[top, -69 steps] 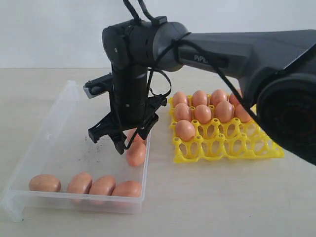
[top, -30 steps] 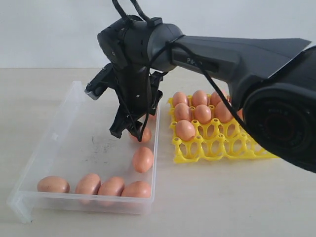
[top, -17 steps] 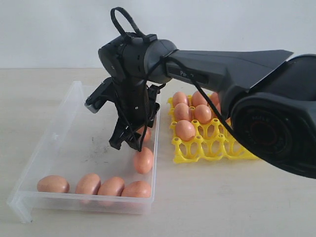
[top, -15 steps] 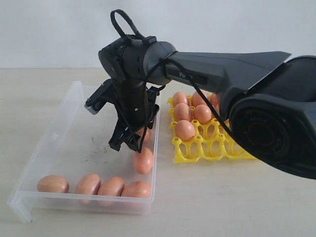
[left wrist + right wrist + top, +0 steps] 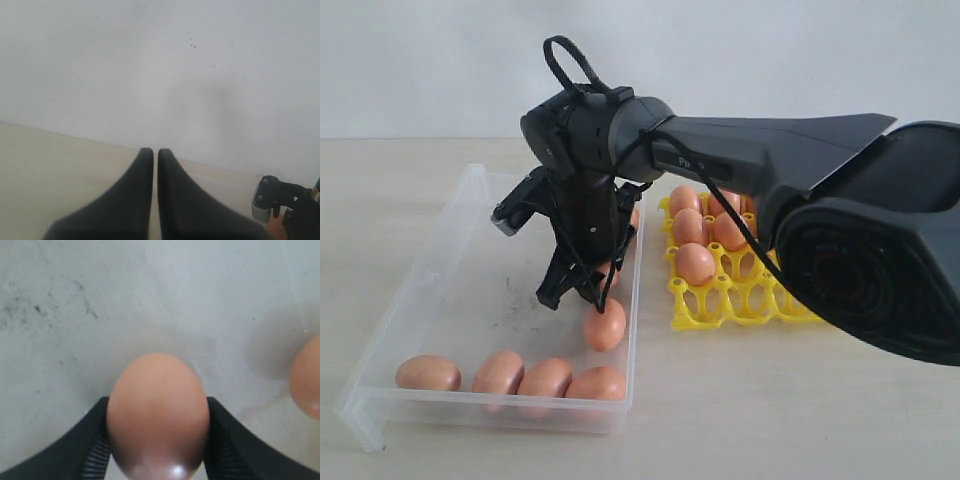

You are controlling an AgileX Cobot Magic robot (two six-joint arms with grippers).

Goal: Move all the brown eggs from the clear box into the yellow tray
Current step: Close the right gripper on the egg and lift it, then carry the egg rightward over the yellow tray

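The clear box (image 5: 412,288) lies on the left, the yellow tray (image 5: 725,298) beside it on the right. My right gripper (image 5: 576,297) reaches down into the box near its right wall. In the right wrist view its jaws (image 5: 157,440) press both sides of one brown egg (image 5: 157,412), which rests on the speckled floor. Another egg (image 5: 604,325) (image 5: 307,382) lies loose just in front of the fingers. Several more eggs (image 5: 500,374) line the box's near wall. Several eggs (image 5: 695,263) fill the tray's far cups. My left gripper (image 5: 155,151) is shut and empty, away from the box.
The right arm's dark body (image 5: 790,150) spans over the tray from the right. The tray's near cups (image 5: 760,295) stand empty. Behind the eggs along the near wall, the box's left half (image 5: 470,290) holds only dark specks. A pale wall rises behind the table.
The right gripper has sunk a little lower in the box and its jaws have closed in on the egg. The loose egg in front has shifted slightly left.
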